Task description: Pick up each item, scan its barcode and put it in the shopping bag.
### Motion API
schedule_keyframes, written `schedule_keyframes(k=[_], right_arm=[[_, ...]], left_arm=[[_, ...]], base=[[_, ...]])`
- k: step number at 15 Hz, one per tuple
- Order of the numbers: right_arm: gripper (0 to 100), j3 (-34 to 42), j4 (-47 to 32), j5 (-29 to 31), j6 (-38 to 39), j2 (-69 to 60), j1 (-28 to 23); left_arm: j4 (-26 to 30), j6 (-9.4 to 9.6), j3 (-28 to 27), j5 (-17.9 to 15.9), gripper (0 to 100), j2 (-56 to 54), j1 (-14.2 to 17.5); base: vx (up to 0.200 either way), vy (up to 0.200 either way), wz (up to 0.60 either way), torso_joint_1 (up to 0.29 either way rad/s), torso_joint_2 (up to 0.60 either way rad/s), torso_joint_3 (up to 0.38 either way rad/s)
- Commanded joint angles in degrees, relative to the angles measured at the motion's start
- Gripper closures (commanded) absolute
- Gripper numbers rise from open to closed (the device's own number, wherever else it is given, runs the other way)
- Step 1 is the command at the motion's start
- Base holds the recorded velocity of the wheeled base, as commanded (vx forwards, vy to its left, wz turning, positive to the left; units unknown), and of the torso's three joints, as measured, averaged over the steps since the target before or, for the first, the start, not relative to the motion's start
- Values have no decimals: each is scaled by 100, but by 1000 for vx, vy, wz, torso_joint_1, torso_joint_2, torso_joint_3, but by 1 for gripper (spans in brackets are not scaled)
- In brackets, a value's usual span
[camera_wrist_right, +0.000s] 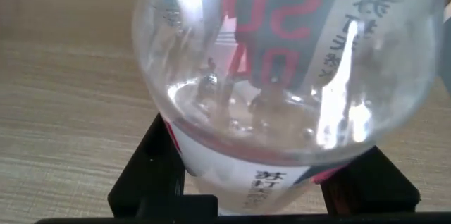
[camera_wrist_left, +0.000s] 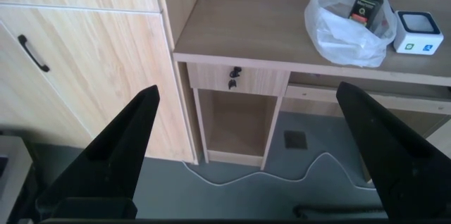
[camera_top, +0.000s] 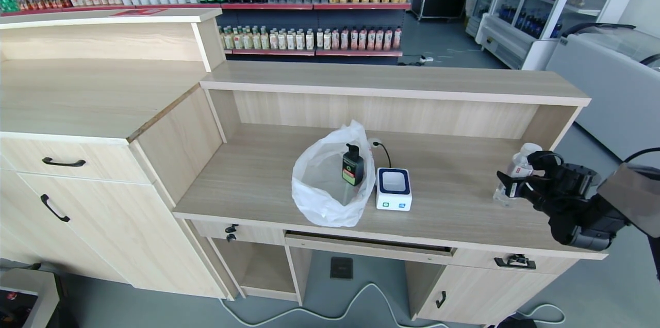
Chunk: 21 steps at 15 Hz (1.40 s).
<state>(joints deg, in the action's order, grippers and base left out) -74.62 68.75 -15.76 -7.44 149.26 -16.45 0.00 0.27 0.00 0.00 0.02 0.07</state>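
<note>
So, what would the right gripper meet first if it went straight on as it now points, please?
The clear bottle, which stands on the counter directly before the right gripper. Whether it is already gripped is unclear.

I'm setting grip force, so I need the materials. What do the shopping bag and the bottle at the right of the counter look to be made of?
The shopping bag looks like thin plastic film. It is milky and translucent, with crinkled folds and a soft sheen. The bottle is clear and glossy, with a see-through wall and bright highlights. It is probably rigid plastic, though glass can't be ruled out.
</note>
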Motion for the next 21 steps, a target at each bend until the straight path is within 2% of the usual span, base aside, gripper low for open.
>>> schedule_keyframes(k=[1, 3, 4, 6, 7, 8, 11, 12, 16, 21], right_arm=[[100, 88, -38, -6, 93, -345, 19], [100, 290, -556, -287, 436, -1171, 19], [100, 519, -996, -797, 823, -1883, 1], [100, 932, -1848, -2010, 1438, -3237, -122], [100, 1019, -2358, -2959, 1693, -3966, -289], [100, 976, -2745, -3653, 1930, -4441, -421], [100, 861, -3307, -5270, 3002, -5583, -430], [100, 879, -3272, -5420, 3275, -5812, -210], [100, 1002, -3290, -5411, 3679, -6392, 651], [100, 1520, -3263, -5446, 4215, -7157, 1302]], left_arm=[[0, 0, 0, 0, 0, -2, 1], [0, 0, 0, 0, 0, -2, 1], [0, 0, 0, 0, 0, -2, 1], [0, 0, 0, 0, 0, -2, 1], [0, 0, 0, 0, 0, -2, 1], [0, 0, 0, 0, 0, -2, 1], [0, 0, 0, 0, 0, -2, 1], [0, 0, 0, 0, 0, -2, 1], [0, 0, 0, 0, 0, -2, 1], [0, 0, 0, 0, 0, -2, 1]], base=[[0, 0, 0, 0, 0, 0], [0, 0, 0, 0, 0, 0], [0, 0, 0, 0, 0, 0], [0, 0, 0, 0, 0, 0], [0, 0, 0, 0, 0, 0], [0, 0, 0, 0, 0, 0], [0, 0, 0, 0, 0, 0], [0, 0, 0, 0, 0, 0], [0, 0, 0, 0, 0, 0], [0, 0, 0, 0, 0, 0]])
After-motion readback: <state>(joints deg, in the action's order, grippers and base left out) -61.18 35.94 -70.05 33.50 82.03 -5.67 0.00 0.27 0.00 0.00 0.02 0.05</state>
